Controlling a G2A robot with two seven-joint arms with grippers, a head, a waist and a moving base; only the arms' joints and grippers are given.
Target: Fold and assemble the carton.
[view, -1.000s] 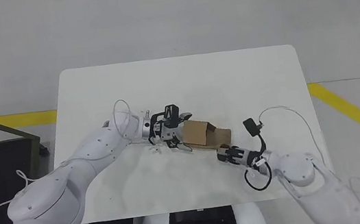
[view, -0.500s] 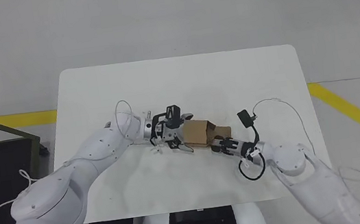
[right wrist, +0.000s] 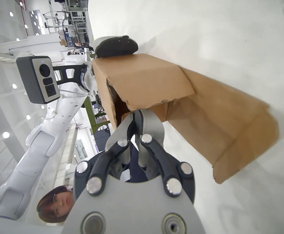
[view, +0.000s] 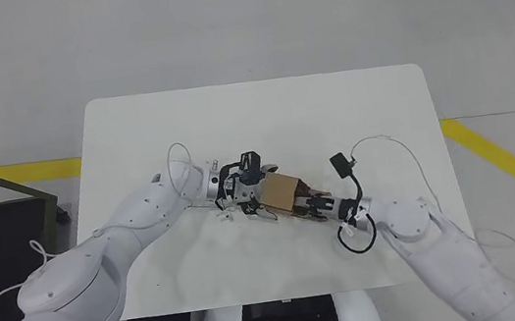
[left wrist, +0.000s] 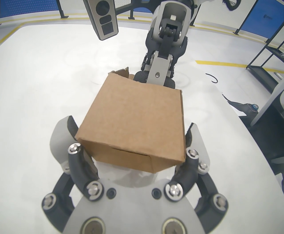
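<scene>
White table (view: 134, 128): left gripper (left wrist: 131, 127) open around carton (left wrist: 137, 104); right gripper (right wrist: 135, 115), fingers together, at its open end

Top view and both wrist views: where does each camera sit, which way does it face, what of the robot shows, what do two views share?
Top view: overhead, looking down at the table; left hand and right hand meet at the carton.
Left wrist view: on that wrist, facing the carton's closed end; left hand open around it.
Right wrist view: on that wrist, facing the carton's open end; right hand shut.
Shared: each wrist view shows the other hand.
</scene>
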